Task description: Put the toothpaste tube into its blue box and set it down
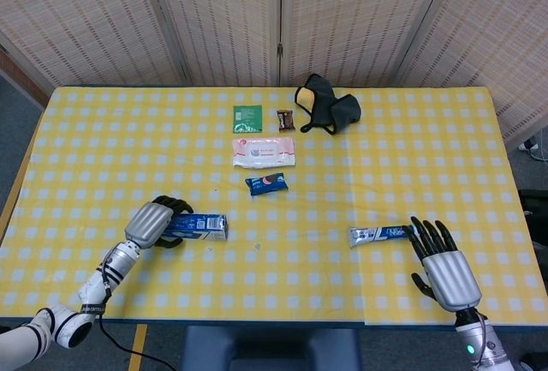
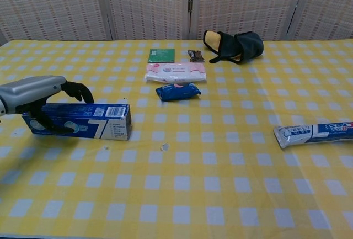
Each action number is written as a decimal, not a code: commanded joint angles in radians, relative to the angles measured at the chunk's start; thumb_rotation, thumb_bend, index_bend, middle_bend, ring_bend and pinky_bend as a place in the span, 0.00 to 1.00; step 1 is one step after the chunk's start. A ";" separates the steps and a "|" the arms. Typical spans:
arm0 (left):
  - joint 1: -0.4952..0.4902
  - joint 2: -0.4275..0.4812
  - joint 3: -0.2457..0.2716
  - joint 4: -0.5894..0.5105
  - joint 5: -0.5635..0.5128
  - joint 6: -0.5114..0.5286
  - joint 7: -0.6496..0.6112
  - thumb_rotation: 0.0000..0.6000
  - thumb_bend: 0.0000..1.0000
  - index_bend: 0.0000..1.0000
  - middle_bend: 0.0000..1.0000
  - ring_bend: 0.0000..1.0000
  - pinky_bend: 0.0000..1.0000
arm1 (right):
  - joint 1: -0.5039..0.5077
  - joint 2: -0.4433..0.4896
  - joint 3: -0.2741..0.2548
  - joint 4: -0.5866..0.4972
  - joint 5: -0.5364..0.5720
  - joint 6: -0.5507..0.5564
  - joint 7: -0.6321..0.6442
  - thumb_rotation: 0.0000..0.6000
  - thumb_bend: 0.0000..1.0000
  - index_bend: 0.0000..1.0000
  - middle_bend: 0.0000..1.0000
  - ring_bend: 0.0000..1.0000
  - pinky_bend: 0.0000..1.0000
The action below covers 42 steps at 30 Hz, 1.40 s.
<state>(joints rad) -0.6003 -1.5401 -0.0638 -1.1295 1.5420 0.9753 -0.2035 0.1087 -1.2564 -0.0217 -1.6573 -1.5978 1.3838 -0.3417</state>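
Observation:
The blue toothpaste box lies flat on the yellow checked table, front left, its open end toward the middle. My left hand wraps the box's left end. In the chest view its fingers curl over the back of the box and the thumb lies along its front face. The toothpaste tube lies flat at the front right, also seen in the chest view. My right hand hovers above the table, just to the right of and nearer me than the tube's right end, fingers spread and holding nothing, tips at the tube's end.
At the back middle lie a green packet, a small brown snack, a white wipes pack and a blue sachet. A black pouch sits back right. A folding screen stands behind the table.

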 commanded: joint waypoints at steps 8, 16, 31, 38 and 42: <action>-0.007 -0.026 0.029 0.069 -0.005 -0.004 -0.048 1.00 0.28 0.38 0.34 0.30 0.27 | -0.002 -0.004 -0.004 -0.002 -0.005 0.010 -0.011 1.00 0.33 0.00 0.00 0.00 0.00; -0.001 -0.030 0.036 0.064 -0.011 0.019 -0.038 1.00 0.47 0.57 0.40 0.35 0.31 | -0.001 -0.002 -0.009 -0.003 -0.009 0.008 -0.005 1.00 0.33 0.00 0.00 0.00 0.00; 0.034 0.049 0.056 -0.090 0.006 0.105 -0.014 1.00 0.50 0.60 0.43 0.37 0.33 | 0.105 -0.005 0.030 0.052 0.059 -0.170 -0.029 1.00 0.33 0.00 0.00 0.00 0.00; 0.055 0.086 0.058 -0.189 0.004 0.142 0.038 1.00 0.51 0.60 0.43 0.37 0.33 | 0.197 0.005 0.065 0.019 0.077 -0.266 -0.135 1.00 0.33 0.16 0.11 0.10 0.02; 0.059 0.098 0.059 -0.219 0.002 0.147 0.065 1.00 0.51 0.59 0.43 0.36 0.33 | 0.240 -0.019 0.088 0.029 0.113 -0.310 -0.182 1.00 0.33 0.26 0.19 0.15 0.08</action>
<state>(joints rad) -0.5430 -1.4454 -0.0052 -1.3449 1.5441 1.1190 -0.1419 0.3310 -1.2631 0.0517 -1.6317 -1.5066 1.0976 -0.5009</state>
